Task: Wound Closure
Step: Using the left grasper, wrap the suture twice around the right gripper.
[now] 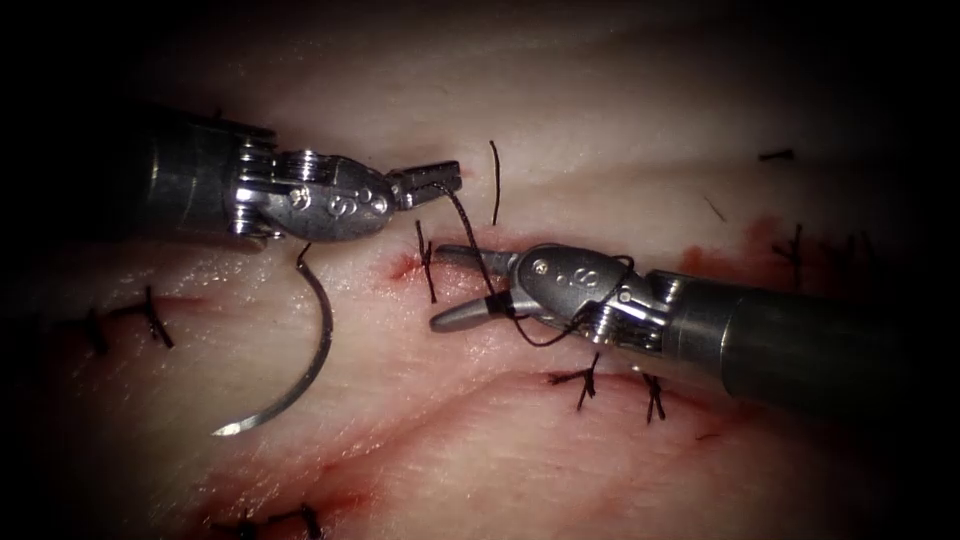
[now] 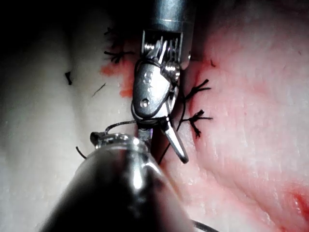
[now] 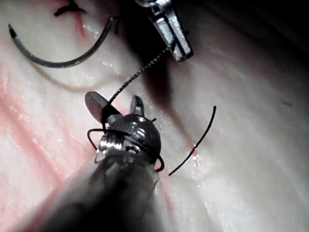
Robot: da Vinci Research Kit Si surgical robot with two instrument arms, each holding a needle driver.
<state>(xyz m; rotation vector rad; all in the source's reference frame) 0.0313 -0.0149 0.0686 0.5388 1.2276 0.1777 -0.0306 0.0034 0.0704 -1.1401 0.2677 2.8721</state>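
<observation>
My left tool (image 1: pixel 450 172) comes in from the left, its jaws shut on the black thread (image 1: pixel 465 225) near their tips. From there the thread runs down across my right tool (image 1: pixel 437 287), whose jaws stand open, and loops around its wrist. The curved needle (image 1: pixel 322 340) lies loose on the tissue (image 1: pixel 420 430), left of the middle stitch (image 1: pixel 428 262); neither tool holds it and its point is out of the tissue. In the right wrist view my right tool (image 3: pixel 114 100) is open with thread (image 3: pixel 140 72) leading to the left tool (image 3: pixel 177 48), and the needle (image 3: pixel 58 60) lies beyond.
A free thread tail (image 1: pixel 495 180) stands up beside the left tool's jaws. Finished stitches (image 1: pixel 588 380) sit below the right tool, and others (image 1: pixel 155 318) at the far left. Red fluid (image 1: pixel 405 268) stains the cut. In the left wrist view the right tool (image 2: pixel 165 149) shows with thread around it.
</observation>
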